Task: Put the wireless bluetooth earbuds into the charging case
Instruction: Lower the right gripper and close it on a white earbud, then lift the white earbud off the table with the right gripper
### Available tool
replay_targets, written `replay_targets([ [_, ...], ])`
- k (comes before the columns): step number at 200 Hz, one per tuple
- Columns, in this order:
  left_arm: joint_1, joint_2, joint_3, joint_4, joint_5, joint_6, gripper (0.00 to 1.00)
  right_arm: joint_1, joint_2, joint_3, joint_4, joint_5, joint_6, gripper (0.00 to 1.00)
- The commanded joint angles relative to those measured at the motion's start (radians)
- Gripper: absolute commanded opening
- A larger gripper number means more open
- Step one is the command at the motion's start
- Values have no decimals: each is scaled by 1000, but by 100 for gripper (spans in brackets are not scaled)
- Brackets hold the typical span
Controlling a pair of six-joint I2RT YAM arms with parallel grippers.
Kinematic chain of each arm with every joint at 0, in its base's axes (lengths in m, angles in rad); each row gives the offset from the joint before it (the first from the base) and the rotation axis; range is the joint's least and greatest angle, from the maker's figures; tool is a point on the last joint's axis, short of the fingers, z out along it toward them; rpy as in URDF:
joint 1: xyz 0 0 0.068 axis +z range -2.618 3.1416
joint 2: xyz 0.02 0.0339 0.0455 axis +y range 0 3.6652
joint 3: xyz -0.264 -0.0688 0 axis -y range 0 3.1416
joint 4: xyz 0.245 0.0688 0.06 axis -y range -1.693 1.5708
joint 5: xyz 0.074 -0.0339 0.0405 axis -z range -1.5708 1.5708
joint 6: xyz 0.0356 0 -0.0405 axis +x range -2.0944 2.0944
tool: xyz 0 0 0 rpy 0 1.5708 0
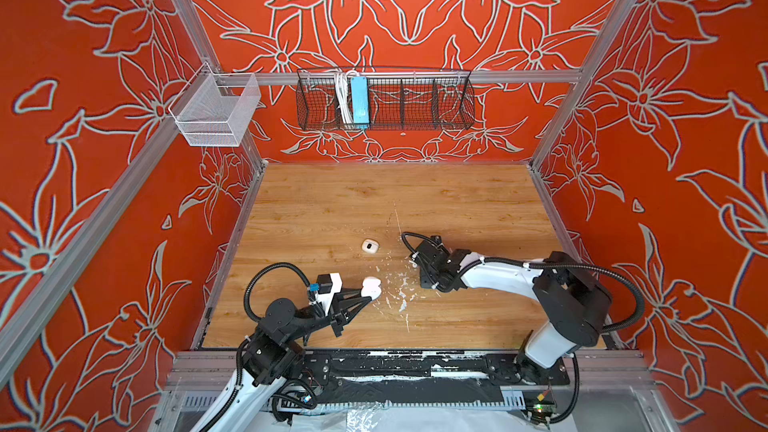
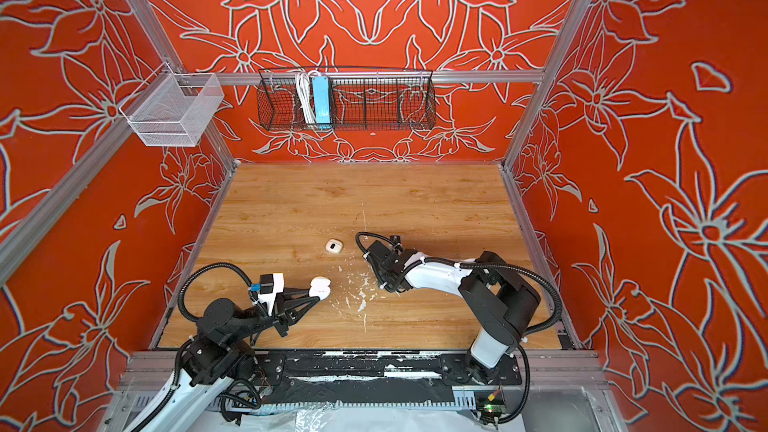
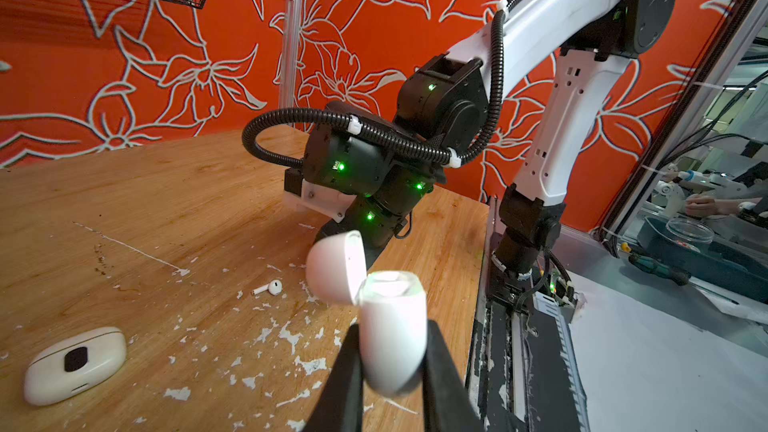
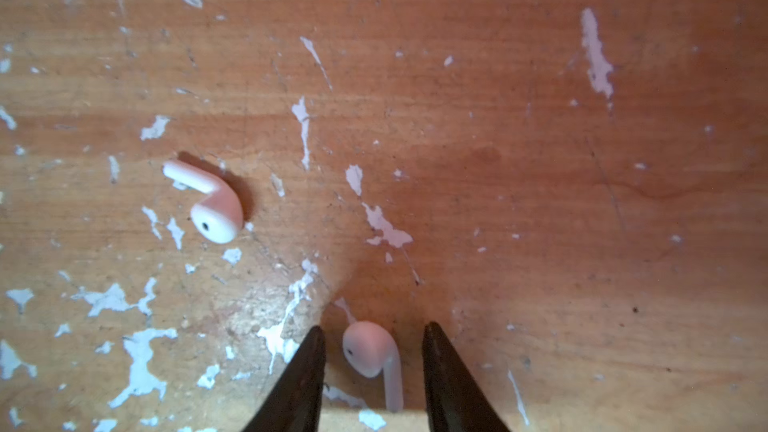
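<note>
My left gripper (image 3: 392,326) is shut on the white charging case (image 3: 392,338), which it holds above the wood table with its lid (image 3: 336,268) swung open; both top views show the case (image 1: 371,286) (image 2: 320,285) at the finger ends. The right gripper (image 4: 374,326) points down at the table, open. One of the wireless bluetooth earbuds (image 4: 370,349) lies between its fingertips (image 4: 316,338) with a gap on each side. The second earbud (image 4: 216,207) lies apart on the wood and also shows in the left wrist view (image 3: 270,286).
A closed white pod with a dark spot (image 1: 369,246) (image 3: 75,363) lies on the table beyond the left gripper. White paint flecks (image 1: 401,292) dot the wood. A black wire basket (image 1: 386,101) and a white mesh basket (image 1: 216,112) hang on the frame.
</note>
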Motion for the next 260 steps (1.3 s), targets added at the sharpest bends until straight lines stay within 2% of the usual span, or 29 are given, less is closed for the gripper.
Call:
replay_targets([
  [1, -7, -13, 15, 6, 4, -1, 0, 4, 31, -31, -17, -19, 18, 36],
  [29, -6, -13, 15, 7, 4, -1, 0, 3, 22, -42, -21, -6, 20, 34],
  [89, -6, -13, 14, 8, 3, 1, 0, 3, 21, -46, -18, -7, 21, 23],
  [152, -6, -7, 5, 46, 10, -1, 0, 16, -58, -39, -40, 45, 16, 19],
  [189, -6, 35, 4, 135, 3, 5, 0, 85, -206, 21, -120, 217, -5, 19],
  [215, -6, 93, 4, 252, -11, 9, 0, 159, -356, 37, -97, 366, -41, 19],
  [233, -7, 161, 8, 373, -27, 17, 0, 223, -462, 29, -6, 470, -101, 19],
  [260, -6, 284, 58, 520, -18, 70, 0, 321, -622, -14, 260, 575, -299, 18],
])
